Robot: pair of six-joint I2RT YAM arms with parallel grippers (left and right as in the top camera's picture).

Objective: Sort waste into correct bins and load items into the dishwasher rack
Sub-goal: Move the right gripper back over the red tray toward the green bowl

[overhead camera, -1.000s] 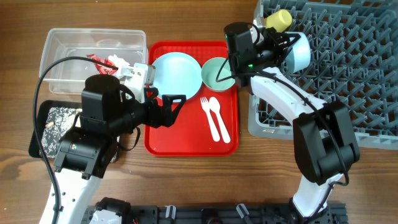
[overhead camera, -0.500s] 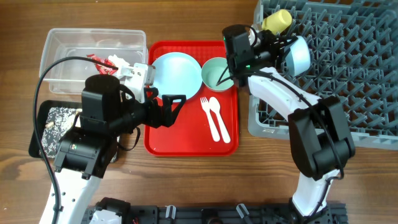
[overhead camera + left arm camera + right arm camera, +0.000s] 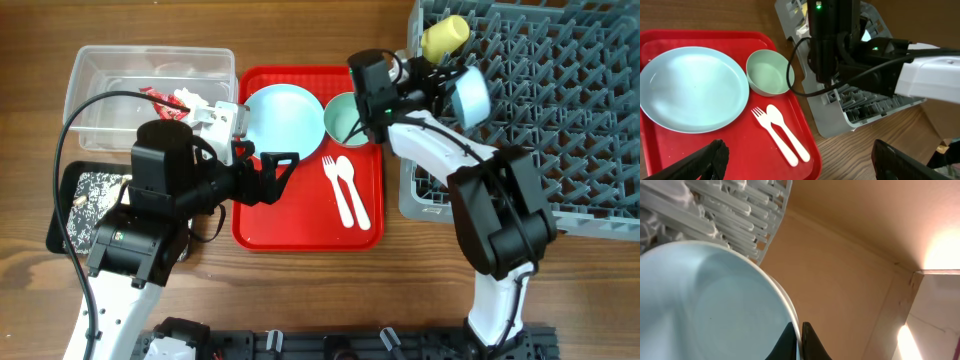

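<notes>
My right gripper (image 3: 799,339) is shut on the rim of a pale blue-green bowl (image 3: 468,95) and holds it tilted over the left edge of the grey dishwasher rack (image 3: 560,130). The bowl fills the lower left of the right wrist view (image 3: 710,310). A yellow cup (image 3: 445,34) lies in the rack's far left corner. On the red tray (image 3: 300,225) lie the pale blue plate (image 3: 284,118), the second bowl (image 3: 345,117), and a white fork (image 3: 339,188) and spoon (image 3: 352,188). My left gripper (image 3: 795,160) is open above the tray's left side. The red-and-white wrapper (image 3: 175,98) lies in the clear tub (image 3: 100,70).
A black tray (image 3: 72,205) with crumbly scraps sits left of my left arm, below the clear tub. The right arm reaches across between the red tray and the rack. Bare wood table lies in front of the red tray.
The right gripper has drawn the bowl a little leftward and tilted it over the rack's left edge. The left arm has not moved.
</notes>
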